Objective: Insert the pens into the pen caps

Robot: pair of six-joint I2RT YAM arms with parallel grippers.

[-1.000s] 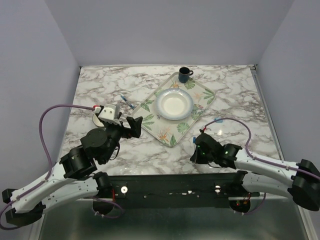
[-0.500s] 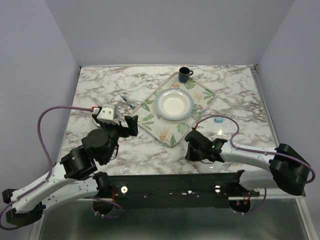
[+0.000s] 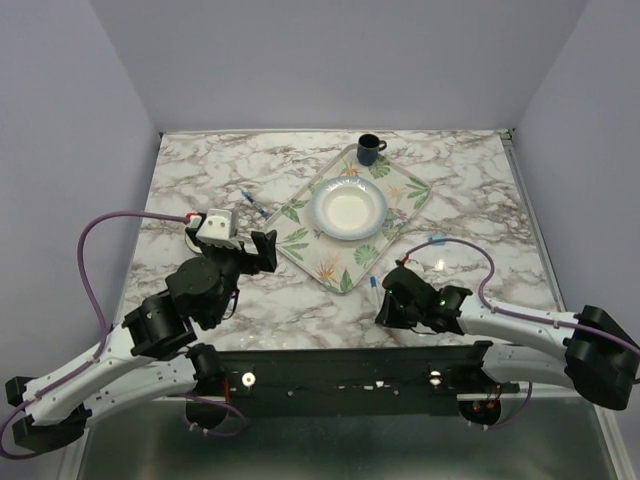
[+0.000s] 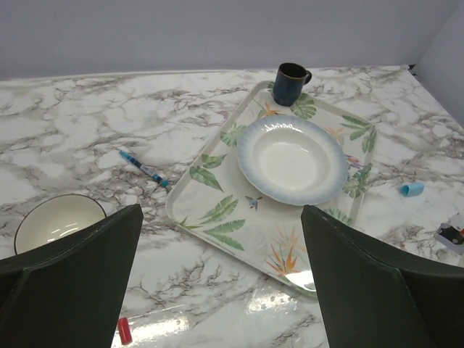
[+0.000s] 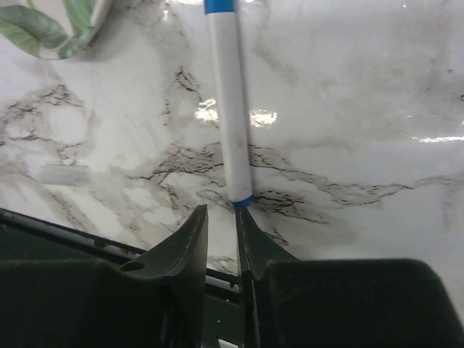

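Right wrist view looks down past the right gripper, whose jaws stand only a sliver apart with nothing between them. A white marker, blue at both ends, lies flat on the marble table. Its near end is just beyond the fingertips, and I cannot tell whether it touches them. From above, this marker sits just off the near corner of the leaf-patterned tray.

Left of that corner, a red cap lies on the table by itself. The left gripper hangs above the tray's near-left edge, spread wide and holding nothing.

Farther left of the tray rests a cream bowl. A dark blue pen lies on the marble just off the tray's left edge, between that bowl and the tray. To the right of the tray, well apart from it, lies a light-blue cap.

On the tray sits a blue-rimmed bowl, and a dark mug stands upright at the tray's far corner.
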